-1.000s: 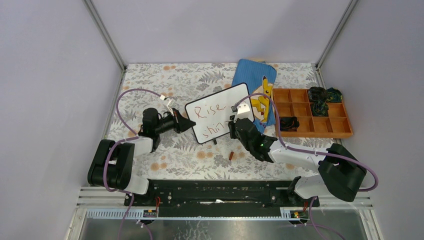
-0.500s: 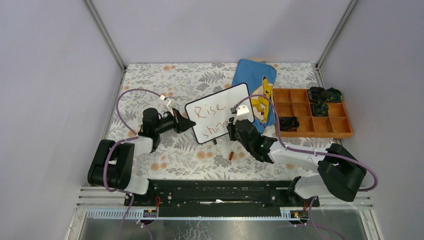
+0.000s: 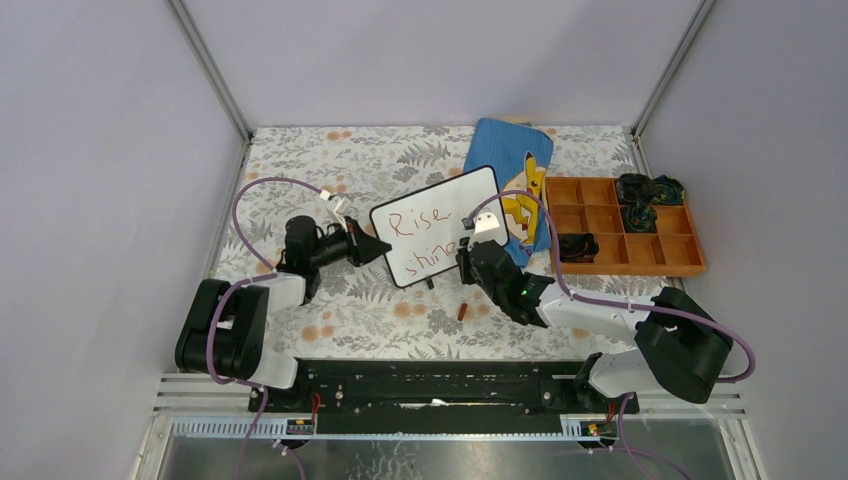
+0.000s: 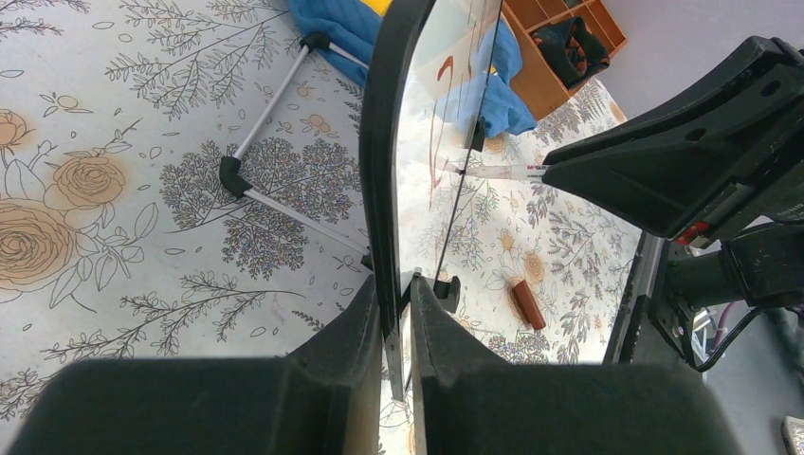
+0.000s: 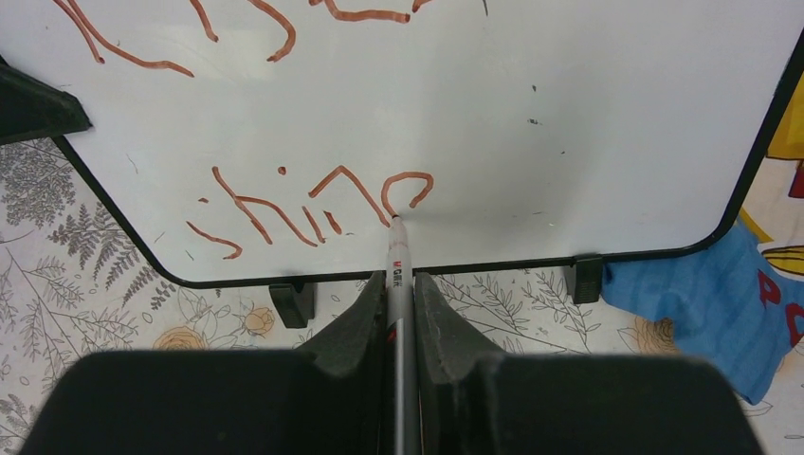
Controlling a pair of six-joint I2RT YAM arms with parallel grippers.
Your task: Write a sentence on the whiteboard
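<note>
Right wrist: right gripper (image 5: 399, 284) clamped the marker (image 5: 395, 248), tip touching the whiteboard (image 5: 531, 114).
Left gripper (image 4: 393, 308): pinched the whiteboard's edge.
Risk: hard pressing could twist it, smearing letters.

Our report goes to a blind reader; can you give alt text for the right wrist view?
The right gripper holds a marker, tip on the whiteboard at the end of red handwriting that reads roughly "shine". The black-framed board stands on two feet on a floral cloth; a blue pouch shows at right.
</note>
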